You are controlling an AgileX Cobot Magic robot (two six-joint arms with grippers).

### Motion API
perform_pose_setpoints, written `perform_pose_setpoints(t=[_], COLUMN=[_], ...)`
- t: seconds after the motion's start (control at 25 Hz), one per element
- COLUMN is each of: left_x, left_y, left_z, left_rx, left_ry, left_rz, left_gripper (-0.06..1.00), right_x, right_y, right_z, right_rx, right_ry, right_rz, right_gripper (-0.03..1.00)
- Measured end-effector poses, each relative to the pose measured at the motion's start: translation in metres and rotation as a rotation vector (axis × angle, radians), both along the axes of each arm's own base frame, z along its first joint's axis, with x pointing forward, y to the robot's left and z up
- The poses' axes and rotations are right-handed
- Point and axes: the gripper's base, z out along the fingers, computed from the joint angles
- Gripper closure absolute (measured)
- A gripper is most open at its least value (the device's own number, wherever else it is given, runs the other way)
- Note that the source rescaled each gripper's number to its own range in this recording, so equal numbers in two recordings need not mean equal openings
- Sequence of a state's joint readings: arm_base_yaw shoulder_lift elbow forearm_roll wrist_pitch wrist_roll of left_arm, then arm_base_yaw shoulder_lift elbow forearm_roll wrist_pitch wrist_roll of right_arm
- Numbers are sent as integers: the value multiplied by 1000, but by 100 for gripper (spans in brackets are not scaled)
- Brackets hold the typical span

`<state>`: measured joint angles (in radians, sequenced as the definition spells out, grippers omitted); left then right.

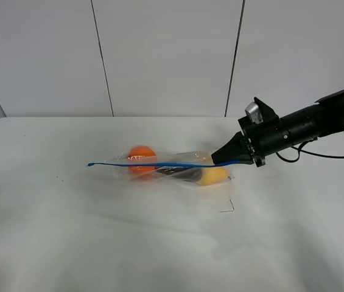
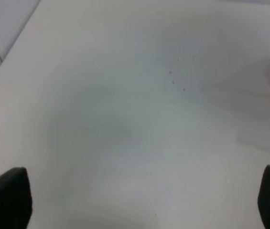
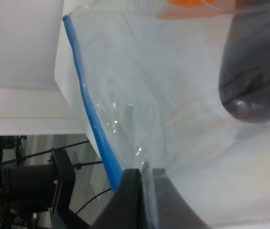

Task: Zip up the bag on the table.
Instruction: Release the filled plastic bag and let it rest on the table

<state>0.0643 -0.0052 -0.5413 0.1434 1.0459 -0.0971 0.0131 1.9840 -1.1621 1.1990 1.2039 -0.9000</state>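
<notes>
One clear plastic zip bag [image 1: 172, 167] lies on the white table [image 1: 68, 231], a little below the centre of the high view. Its blue zip strip [image 1: 153, 164] runs nearly level from left of centre to right of centre. Through the plastic show an orange fruit [image 1: 142, 159] at the left end, a dark purple one [image 1: 181, 173] in the middle and a yellow one [image 1: 213, 176] at the right. A pale mark on the orange fruit is too small to read.

The right gripper [image 1: 222, 159] reaches in from the right edge of the frame. Its black fingers are pressed together on the strip's right end, just above the yellow fruit. The right wrist view shows the plastic pinched between them beside the blue line.

The left gripper [image 2: 144, 198] shows only in its own wrist view, fingertips [image 2: 5, 198] spread wide over bare table, well apart from a blurred tip of the blue strip. A thin dark corner mark [image 1: 228, 207] sits on the table below and right of the bag.
</notes>
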Motion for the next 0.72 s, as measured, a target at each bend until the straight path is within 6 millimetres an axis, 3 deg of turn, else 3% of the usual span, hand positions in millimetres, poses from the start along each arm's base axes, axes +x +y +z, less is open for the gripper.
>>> perform_pose_setpoints(t=[0.28,0.72], left_x=[5,5], left_y=[0,0], left_z=[-14,-14], left_rx=[-2,-1], left_ry=[55,61], left_rz=[-5,-9], left_gripper=[-4,-4], right_x=[0,0], right_y=[0,0], right_z=[0,0], right_rx=[-1,-2], right_ry=[0,-4], right_rz=[1,4], right_gripper=[97,97])
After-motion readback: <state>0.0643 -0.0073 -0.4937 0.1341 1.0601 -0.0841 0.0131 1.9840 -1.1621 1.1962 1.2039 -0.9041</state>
